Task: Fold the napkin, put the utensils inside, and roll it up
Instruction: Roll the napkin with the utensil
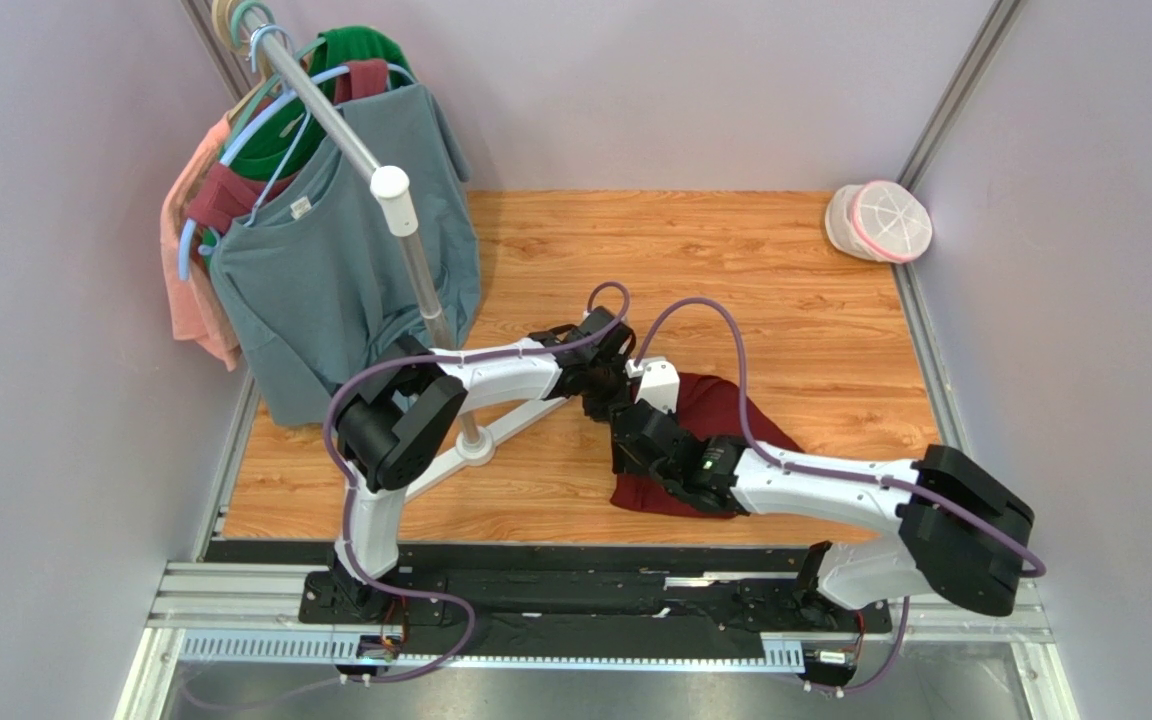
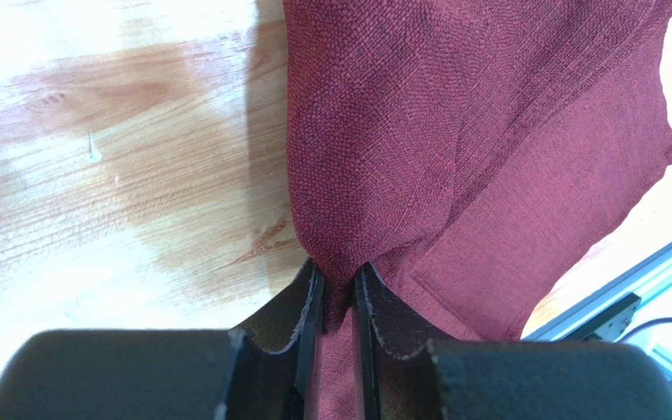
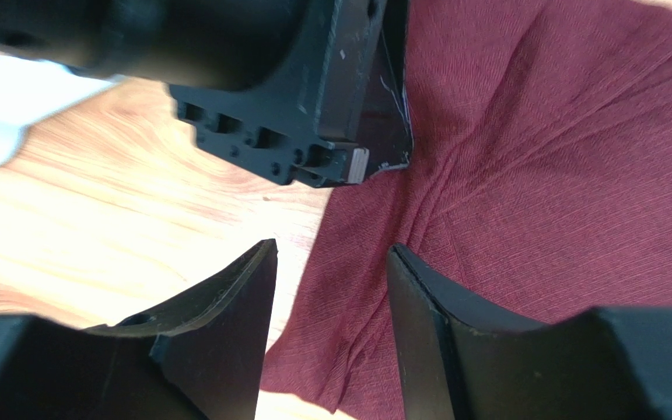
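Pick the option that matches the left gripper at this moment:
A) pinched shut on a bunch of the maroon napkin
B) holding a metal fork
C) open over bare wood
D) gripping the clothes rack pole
A: in the left wrist view the left gripper has its jaws closed tight on a gathered fold of the napkin, which drapes away from them over the wooden table.
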Action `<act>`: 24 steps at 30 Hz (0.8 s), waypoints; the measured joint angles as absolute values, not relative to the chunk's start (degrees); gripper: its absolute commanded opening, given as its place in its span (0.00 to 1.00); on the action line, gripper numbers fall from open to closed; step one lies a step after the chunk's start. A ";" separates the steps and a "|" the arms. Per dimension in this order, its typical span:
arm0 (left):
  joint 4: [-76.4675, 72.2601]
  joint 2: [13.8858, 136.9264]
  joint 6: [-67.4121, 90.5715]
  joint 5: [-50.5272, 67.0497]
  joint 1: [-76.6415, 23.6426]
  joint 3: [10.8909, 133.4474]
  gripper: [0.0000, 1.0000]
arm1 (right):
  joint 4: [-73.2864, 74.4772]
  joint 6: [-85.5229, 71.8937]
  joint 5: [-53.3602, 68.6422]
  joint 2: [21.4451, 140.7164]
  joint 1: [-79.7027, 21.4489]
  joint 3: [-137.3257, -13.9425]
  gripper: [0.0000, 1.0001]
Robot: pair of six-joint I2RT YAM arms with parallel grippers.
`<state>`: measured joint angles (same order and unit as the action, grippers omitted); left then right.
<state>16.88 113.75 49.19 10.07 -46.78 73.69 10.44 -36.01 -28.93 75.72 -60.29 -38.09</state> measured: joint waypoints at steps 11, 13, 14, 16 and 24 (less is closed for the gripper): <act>13.61 109.95 52.27 8.93 -46.44 67.57 0.00 | 3.09 -33.98 -23.38 79.07 -57.56 -33.76 0.52; 12.86 109.34 52.66 8.99 -46.35 66.52 0.00 | 1.85 -32.99 -21.41 79.15 -56.73 -33.30 0.51; 12.56 109.19 52.82 9.06 -46.30 66.22 0.00 | 1.28 -32.45 -20.45 79.22 -56.36 -33.26 0.51; 11.51 109.03 53.10 9.34 -46.22 65.52 0.00 | 0.05 -31.33 -18.83 79.37 -55.86 -33.26 0.51; 9.30 108.73 53.82 10.63 -45.98 64.27 0.00 | -0.75 -28.10 -15.88 79.15 -55.35 -33.26 0.51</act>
<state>9.30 108.73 53.82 10.63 -45.98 64.27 -0.75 -28.10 -15.88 79.15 -55.35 -33.26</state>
